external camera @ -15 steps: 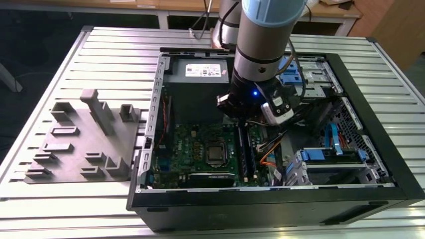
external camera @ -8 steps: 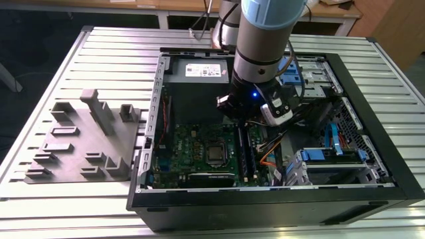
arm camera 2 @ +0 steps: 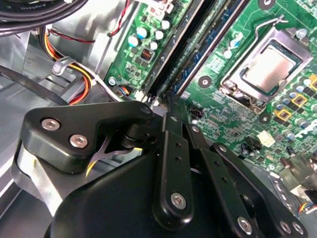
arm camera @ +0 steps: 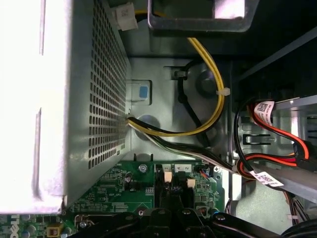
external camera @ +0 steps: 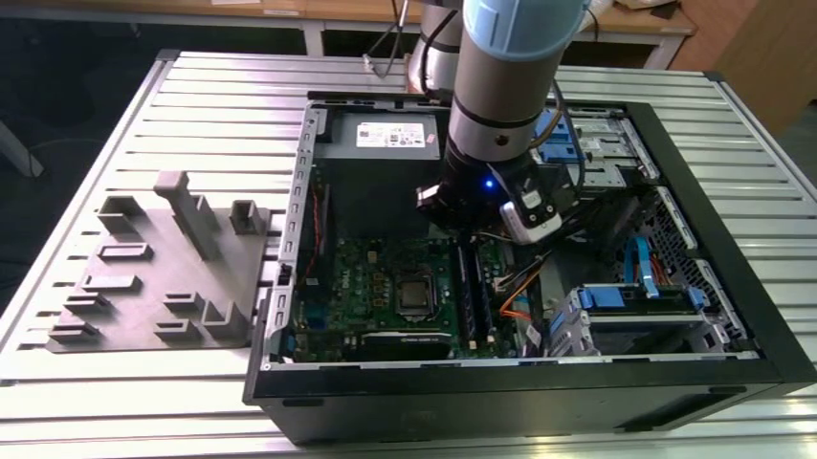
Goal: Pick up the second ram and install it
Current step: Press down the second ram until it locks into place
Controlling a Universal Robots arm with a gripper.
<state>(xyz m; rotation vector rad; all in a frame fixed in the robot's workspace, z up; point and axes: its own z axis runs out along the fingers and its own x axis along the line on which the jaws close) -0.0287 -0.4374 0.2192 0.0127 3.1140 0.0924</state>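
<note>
The second ram (arm camera 2: 204, 53), a narrow dark blue-green board, stands on edge in one of the long black memory slots (external camera: 475, 287) of the motherboard (external camera: 370, 287) inside the open computer case (external camera: 715, 287). My gripper (external camera: 483, 241) reaches down into the case at the slot end nearest the power supply (external camera: 383, 134). In the second wrist view the gripper (arm camera 2: 170, 101) has its two black fingers drawn together to a narrow tip right at the end of the ram. I cannot tell whether the tip presses on the board. In the first wrist view the gripper (arm camera: 166, 196) hangs over the slot ends.
The processor socket (arm camera 2: 267, 67) lies beside the slots. Yellow and black cables (arm camera: 208, 114) and red cables (arm camera: 292, 144) run close to the gripper. Drive cages with blue tabs (external camera: 638, 296) fill the case's right side in the exterior view. A grey fixture (external camera: 166, 268) stands left of the case.
</note>
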